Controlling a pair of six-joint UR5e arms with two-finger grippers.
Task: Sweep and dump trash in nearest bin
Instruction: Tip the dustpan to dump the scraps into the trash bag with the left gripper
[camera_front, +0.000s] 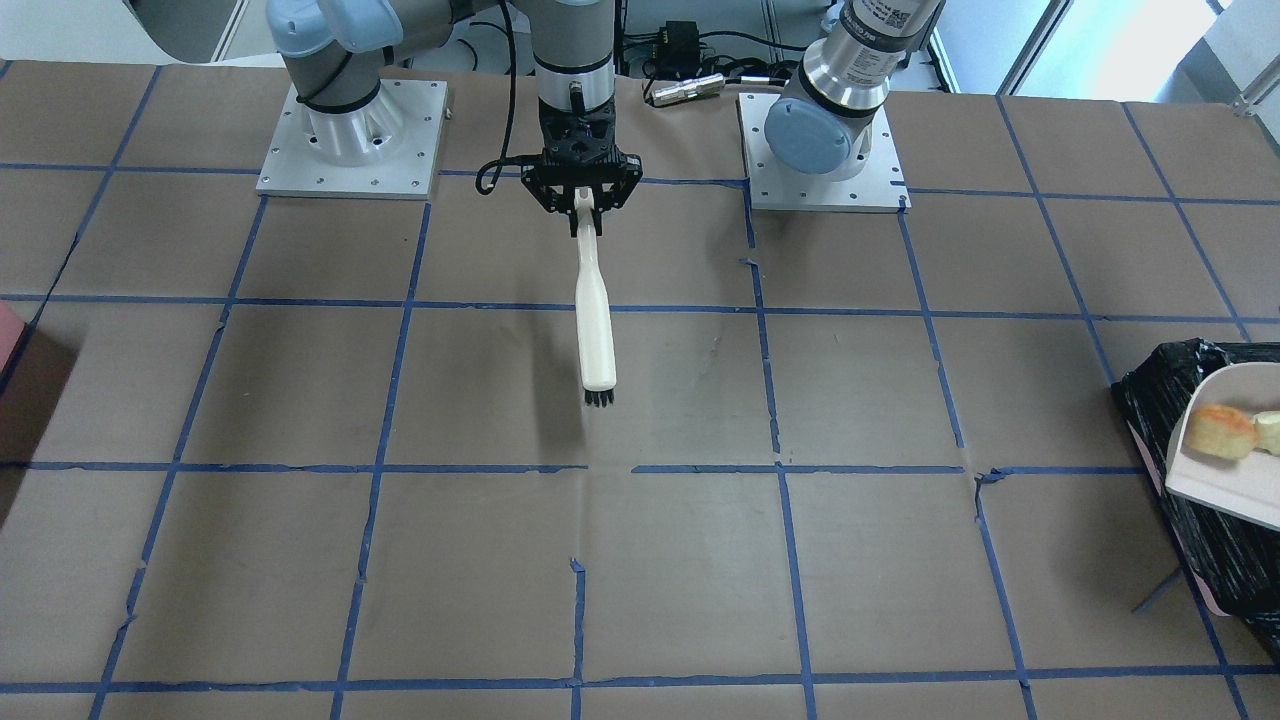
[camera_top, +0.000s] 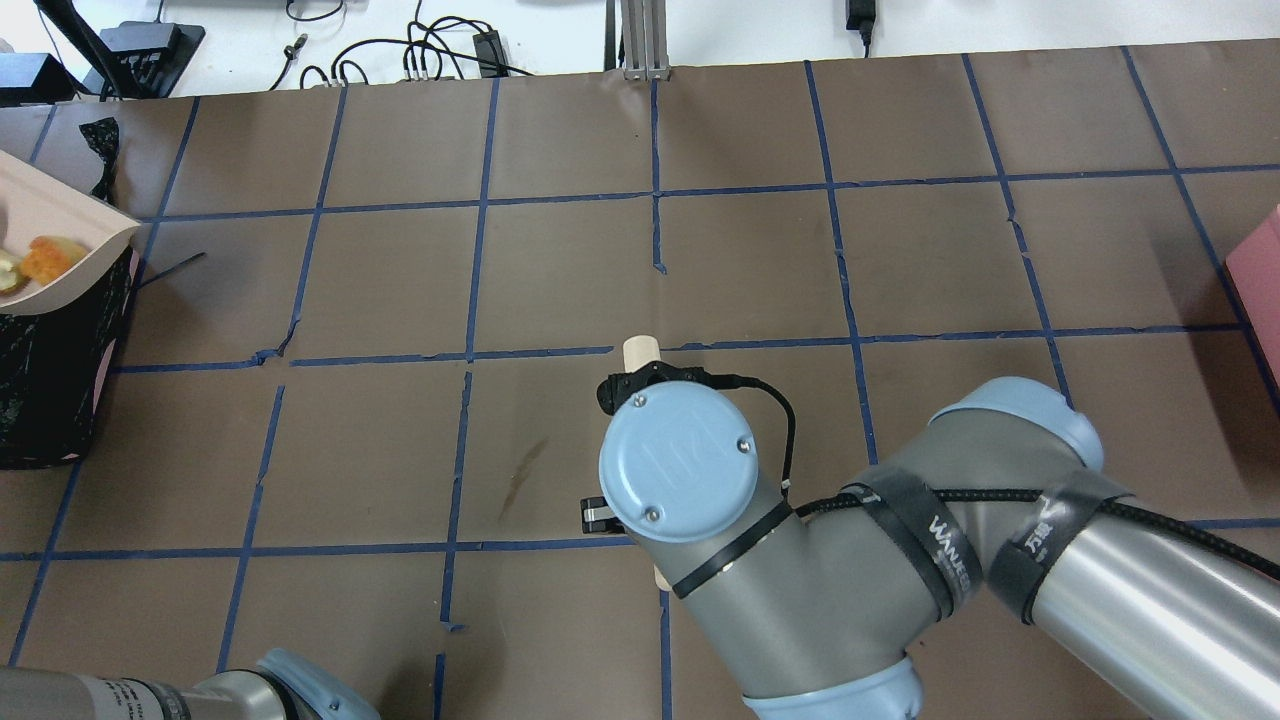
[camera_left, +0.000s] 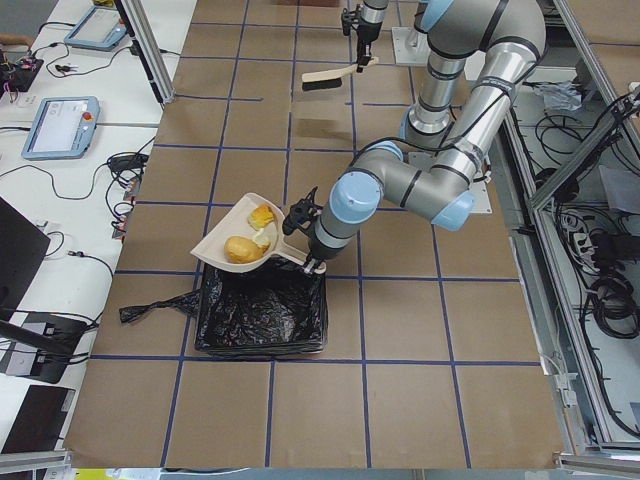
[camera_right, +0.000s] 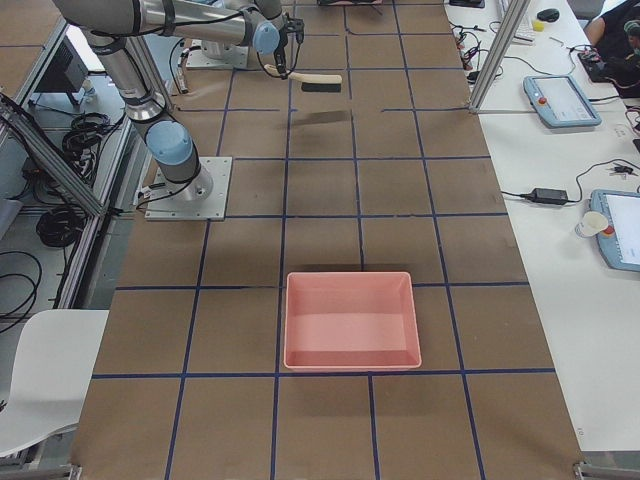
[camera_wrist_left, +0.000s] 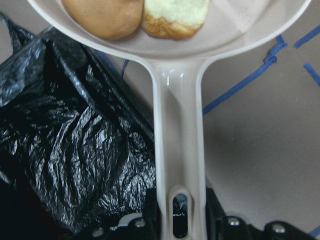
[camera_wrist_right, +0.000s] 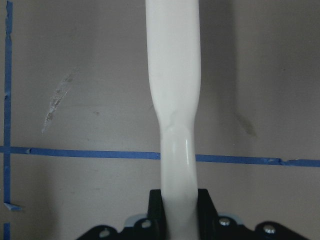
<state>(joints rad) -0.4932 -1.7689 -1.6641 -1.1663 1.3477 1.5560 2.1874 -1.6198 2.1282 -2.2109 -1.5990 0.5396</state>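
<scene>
The trash lies in a cream dustpan (camera_wrist_left: 179, 150): a tan-brown lump (camera_wrist_left: 102, 17) and a pale yellowish chunk (camera_wrist_left: 175, 15) next to it. My left gripper (camera_wrist_left: 180, 210) is shut on the dustpan's handle and holds the pan above the bin (camera_left: 262, 315), whose crinkled black bag (camera_wrist_left: 65, 150) shows below. In the front view the dustpan (camera_front: 1225, 480) with the scraps (camera_front: 1220, 430) hangs over the bin (camera_front: 1150, 390) at the right edge. My right gripper (camera_front: 585, 200) is shut on a white brush (camera_front: 595, 320), held above the table's middle, bristles (camera_front: 598, 398) pointing away from the robot.
A pinkish-red box (camera_right: 350, 320) stands on the table's right side, also at the overhead view's right edge (camera_top: 1262, 270). The two arm bases (camera_front: 350, 140) (camera_front: 825, 140) sit at the robot's edge. Blue tape lines grid the brown table.
</scene>
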